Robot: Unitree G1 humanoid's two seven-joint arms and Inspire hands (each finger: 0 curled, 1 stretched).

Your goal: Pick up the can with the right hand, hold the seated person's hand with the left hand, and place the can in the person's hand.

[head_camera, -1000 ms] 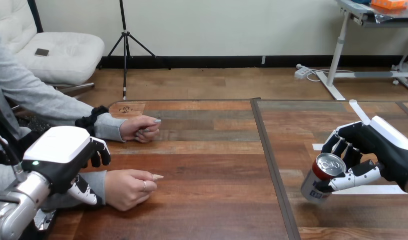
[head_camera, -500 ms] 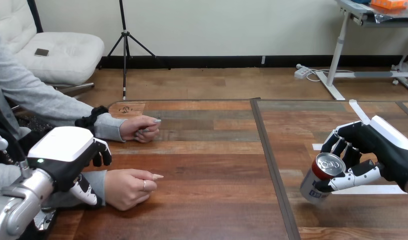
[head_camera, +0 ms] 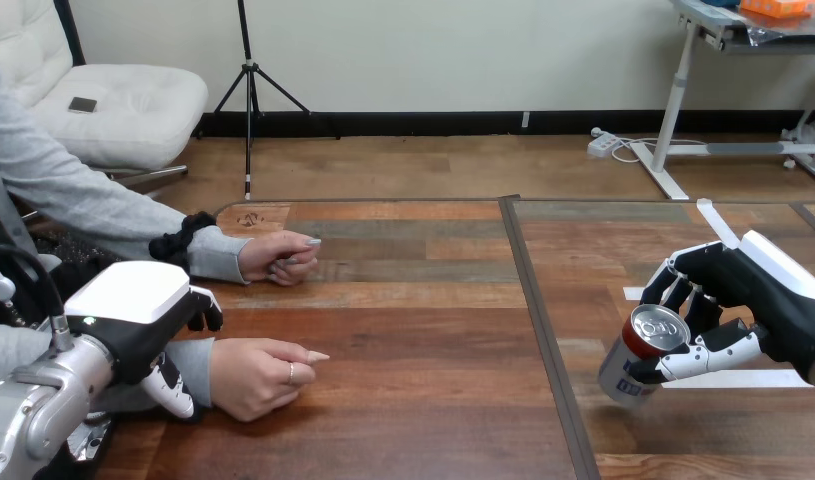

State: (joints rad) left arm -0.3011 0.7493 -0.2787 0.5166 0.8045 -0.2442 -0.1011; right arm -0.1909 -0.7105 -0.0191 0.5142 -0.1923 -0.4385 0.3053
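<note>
While my right hand (head_camera: 758, 295) grips the can (head_camera: 620, 377) with fingers and thumb wrapped round it, the can leans tilted over the right side of the table (head_camera: 413, 330), well apart from the person. My left hand (head_camera: 133, 305) is over the person's wrist (head_camera: 190, 357), fingers and thumb opening wide. The person's hand (head_camera: 255, 375) rests loosely curled on the wood; their other hand (head_camera: 280, 257) lies farther back.

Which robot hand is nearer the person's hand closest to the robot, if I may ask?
Left. The left hand sits over the wrist, beside the person's hand; the right hand is far across the table, fingers round the can.
</note>
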